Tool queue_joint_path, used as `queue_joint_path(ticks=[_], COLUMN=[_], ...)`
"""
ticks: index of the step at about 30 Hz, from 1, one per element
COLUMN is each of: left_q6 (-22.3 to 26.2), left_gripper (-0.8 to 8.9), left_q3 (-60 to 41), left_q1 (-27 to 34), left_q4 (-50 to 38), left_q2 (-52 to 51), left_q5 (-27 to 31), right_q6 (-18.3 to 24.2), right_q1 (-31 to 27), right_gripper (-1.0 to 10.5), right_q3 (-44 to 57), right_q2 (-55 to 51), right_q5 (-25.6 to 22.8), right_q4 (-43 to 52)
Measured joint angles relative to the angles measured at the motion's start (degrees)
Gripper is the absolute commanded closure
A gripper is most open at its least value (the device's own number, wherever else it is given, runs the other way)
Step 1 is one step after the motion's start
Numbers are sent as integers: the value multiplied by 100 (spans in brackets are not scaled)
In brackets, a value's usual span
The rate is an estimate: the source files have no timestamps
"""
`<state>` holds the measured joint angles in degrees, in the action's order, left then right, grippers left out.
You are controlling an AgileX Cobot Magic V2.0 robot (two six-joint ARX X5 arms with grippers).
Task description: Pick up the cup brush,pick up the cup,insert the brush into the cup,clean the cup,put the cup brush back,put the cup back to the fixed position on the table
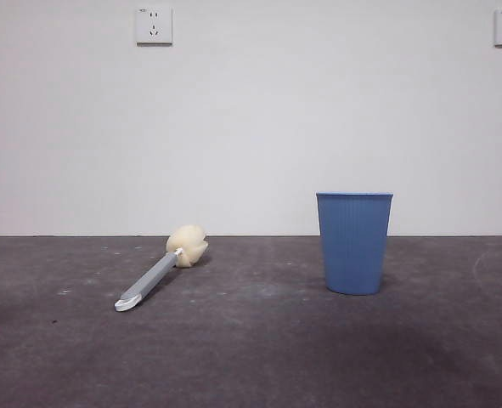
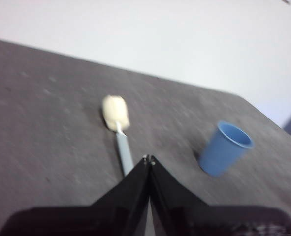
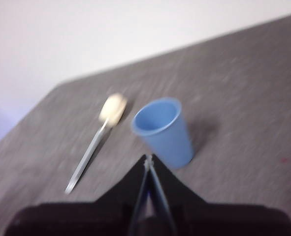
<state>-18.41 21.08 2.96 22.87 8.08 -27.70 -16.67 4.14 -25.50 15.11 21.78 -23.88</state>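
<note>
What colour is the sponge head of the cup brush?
Cream-yellow; the cup brush shows it best in the front view.

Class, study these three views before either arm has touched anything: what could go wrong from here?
The cup brush lies flat on the table, so a shut left claw coming down on its slim handle may push it aside instead of gripping it. The cup stands upright and empty; a nudge from the shut right claw could tip it.
</note>
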Motion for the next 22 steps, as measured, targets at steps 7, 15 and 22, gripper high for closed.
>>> queue_joint_path(ticks=[7,15,22], left_q6=[726,1816,2247], left_gripper=[819,820,775], left_q3=[1215,2291,2553], left_q1=[0,-15,-170], left_q4=[1534,3220,3595], left_q2=[988,1794,1961], left_q5=[-599,-743,-706], right_q6=[1043,2076,2354], right_q1=[2,107,149], right_gripper=[958,958,874], right_q3=[-1488,-2371,-2411], right_q2=[1082,1834,1958], right_q5=[627,811,813], right_q4=[-1867,-3523,-3899])
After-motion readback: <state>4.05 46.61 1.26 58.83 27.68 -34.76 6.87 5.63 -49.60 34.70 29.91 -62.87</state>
